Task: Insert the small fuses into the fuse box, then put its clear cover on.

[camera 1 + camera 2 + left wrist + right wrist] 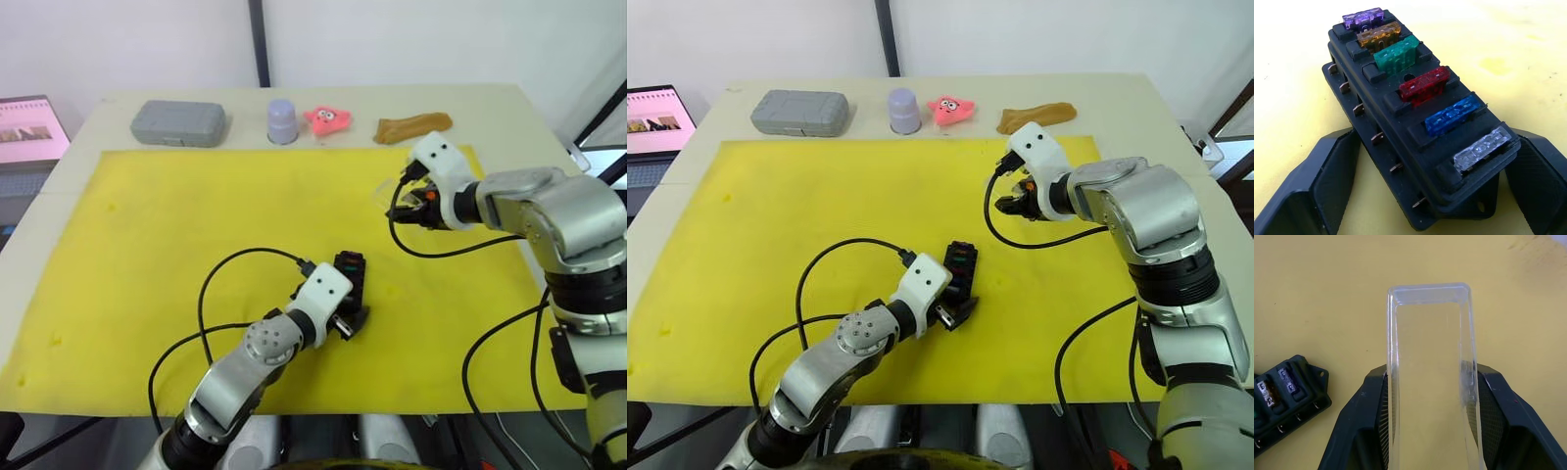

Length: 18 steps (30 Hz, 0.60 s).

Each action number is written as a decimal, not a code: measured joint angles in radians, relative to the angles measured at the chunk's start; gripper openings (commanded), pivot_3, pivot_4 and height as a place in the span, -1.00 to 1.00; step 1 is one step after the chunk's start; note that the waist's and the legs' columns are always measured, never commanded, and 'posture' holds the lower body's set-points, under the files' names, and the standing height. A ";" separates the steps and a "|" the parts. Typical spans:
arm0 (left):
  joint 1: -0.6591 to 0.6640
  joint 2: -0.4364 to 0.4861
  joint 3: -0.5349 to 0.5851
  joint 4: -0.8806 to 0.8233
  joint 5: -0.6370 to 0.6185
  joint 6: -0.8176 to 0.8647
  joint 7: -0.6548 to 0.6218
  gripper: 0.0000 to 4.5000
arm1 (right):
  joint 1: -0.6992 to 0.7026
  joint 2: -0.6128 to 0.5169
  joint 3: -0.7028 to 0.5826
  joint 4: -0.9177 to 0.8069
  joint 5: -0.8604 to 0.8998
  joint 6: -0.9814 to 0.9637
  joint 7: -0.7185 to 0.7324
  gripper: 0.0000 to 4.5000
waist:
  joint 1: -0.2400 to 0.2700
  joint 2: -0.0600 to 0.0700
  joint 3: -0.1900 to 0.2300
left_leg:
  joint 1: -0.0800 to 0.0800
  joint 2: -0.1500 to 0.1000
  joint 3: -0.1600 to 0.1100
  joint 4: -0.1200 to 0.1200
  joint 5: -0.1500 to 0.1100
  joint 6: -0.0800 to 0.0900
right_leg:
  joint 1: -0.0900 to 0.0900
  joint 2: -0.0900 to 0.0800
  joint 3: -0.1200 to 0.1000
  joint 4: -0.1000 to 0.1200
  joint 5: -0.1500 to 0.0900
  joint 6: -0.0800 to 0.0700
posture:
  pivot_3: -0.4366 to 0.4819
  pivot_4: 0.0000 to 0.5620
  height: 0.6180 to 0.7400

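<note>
Above the yellow mat (pixel 176 255), your right fingers (pixel 1488 396) pinch the thin clear plastic cover (pixel 1431 367)'s long sides; it's light, slippery, flexible. Left fingers (pixel 1312 181) spread, flanking the black fuse box (pixel 1415 132).

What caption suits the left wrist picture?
Six coloured fuses seated in the black fuse box on the yellow mat.

Six-fused fuse box (pixel 1415 122), clear cover (pixel 1430 372) apart
</note>
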 measured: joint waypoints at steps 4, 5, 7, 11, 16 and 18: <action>0.004 0.000 0.007 -0.003 0.007 0.001 0.011 0.20 | 0.000 0.000 0.000 0.000 0.000 -0.004 -0.001 -0.25 | -0.001 0.000 0.000 | 0.000 0.000 0.000 0.000 0.000 0.000 | 0.000 0.000 0.000 0.000 0.000 0.000 | -0.05 -0.47 1.00; 0.006 0.000 0.011 -0.004 0.007 0.001 0.011 0.20 | 0.000 0.000 0.000 0.000 0.000 -0.005 -0.001 -0.25 | -0.002 0.000 0.000 | 0.000 0.000 0.000 0.000 0.000 0.000 | 0.000 0.000 0.000 0.000 0.000 0.000 | -0.05 -0.47 1.00; 0.010 0.004 0.022 -0.009 0.007 0.001 0.010 0.20 | 0.000 0.000 -0.001 0.000 0.000 -0.005 -0.002 -0.25 | -0.003 0.000 0.000 | 0.000 0.001 0.000 0.000 0.000 0.000 | 0.000 0.000 0.000 0.000 0.000 0.000 | -0.05 -0.47 1.00; 0.008 0.033 0.038 -0.018 0.006 -0.001 -0.004 0.20 | 0.000 0.001 -0.001 0.000 0.000 -0.006 -0.008 -0.25 | -0.006 0.000 0.000 | 0.001 0.002 0.000 -0.001 0.000 0.000 | 0.000 0.001 0.000 0.000 0.000 0.000 | -0.05 -0.47 1.00; -0.015 0.115 0.087 -0.012 -0.037 -0.029 -0.106 0.20 | 0.000 0.003 -0.001 0.000 -0.001 -0.013 -0.013 -0.25 | -0.006 0.000 0.000 | 0.001 0.002 0.000 -0.002 0.000 0.000 | -0.001 0.001 0.000 0.001 0.000 0.000 | -0.05 -0.47 1.00; -0.024 0.160 0.117 0.005 -0.069 -0.062 -0.177 0.20 | 0.000 0.003 -0.001 0.000 0.000 -0.016 -0.014 -0.25 | -0.006 0.000 0.000 | 0.000 0.002 0.000 -0.002 0.001 -0.003 | -0.001 0.001 0.000 0.000 0.000 0.000 | -0.05 -0.47 1.00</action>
